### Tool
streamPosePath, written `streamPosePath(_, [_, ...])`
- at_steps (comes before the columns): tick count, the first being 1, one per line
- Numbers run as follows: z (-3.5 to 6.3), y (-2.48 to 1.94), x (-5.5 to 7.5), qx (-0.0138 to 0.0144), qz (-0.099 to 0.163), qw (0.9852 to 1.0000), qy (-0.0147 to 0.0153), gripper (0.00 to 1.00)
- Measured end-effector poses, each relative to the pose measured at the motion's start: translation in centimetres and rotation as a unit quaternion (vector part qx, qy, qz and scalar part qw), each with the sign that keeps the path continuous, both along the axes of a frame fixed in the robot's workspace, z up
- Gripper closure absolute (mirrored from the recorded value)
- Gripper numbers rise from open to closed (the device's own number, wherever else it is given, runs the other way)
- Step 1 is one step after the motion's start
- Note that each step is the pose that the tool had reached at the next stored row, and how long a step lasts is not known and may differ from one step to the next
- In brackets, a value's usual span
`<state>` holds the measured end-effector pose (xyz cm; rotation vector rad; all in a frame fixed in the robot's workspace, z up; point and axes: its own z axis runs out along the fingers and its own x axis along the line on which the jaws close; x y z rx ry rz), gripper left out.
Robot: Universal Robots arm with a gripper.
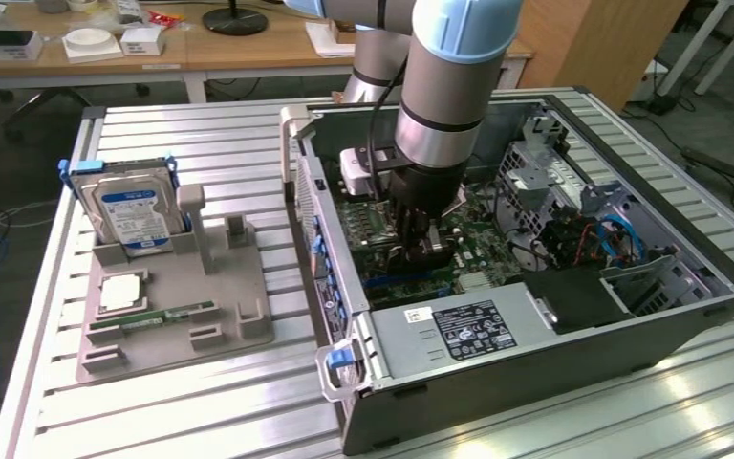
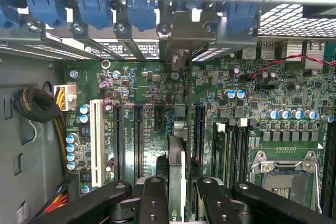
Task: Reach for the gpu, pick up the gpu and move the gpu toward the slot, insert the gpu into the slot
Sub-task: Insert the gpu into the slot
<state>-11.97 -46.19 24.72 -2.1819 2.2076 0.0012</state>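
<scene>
One step open by my read: insertion. Pick-up and carry look done. The jaws are clenched on the gpu [image 2: 177, 174], which sits edge-on between the two fingers [image 2: 153, 198], down inside the case [image 1: 533, 373] over the motherboard [image 2: 142, 85]. Its silver end bracket [image 2: 179, 59] is at the rear wall, in line with a gap between the blue clips [image 2: 140, 11].

Card position: between the short black connector [image 2: 158, 116] and a long black connector [image 2: 199, 127], parallel to both. I take the slot to be directly under the card, so I can't see it.

Next move, as I judge it:
- straight push down
- card kept square to the board
- bracket tracking the rear opening, no side load
- if it's off laterally, it lands on the board beside the connector

Can't make out:
- whether the card's edge is already in the slot, touching it, or above it, because the card hides its own bottom edge
- pad contact on one face of the card: there's a dark gap there, so I'm reading the grip from how the card sits
- the card and the board under it in the exterior view, where the arm [image 1: 450, 105] stands in front of them
</scene>
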Motion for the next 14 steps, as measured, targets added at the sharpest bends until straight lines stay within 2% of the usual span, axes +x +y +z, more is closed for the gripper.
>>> streamPosePath(14, [0.01, -0.01, 0.49, -0.0001, 0.0, 1.0, 0.0001, 0.74])
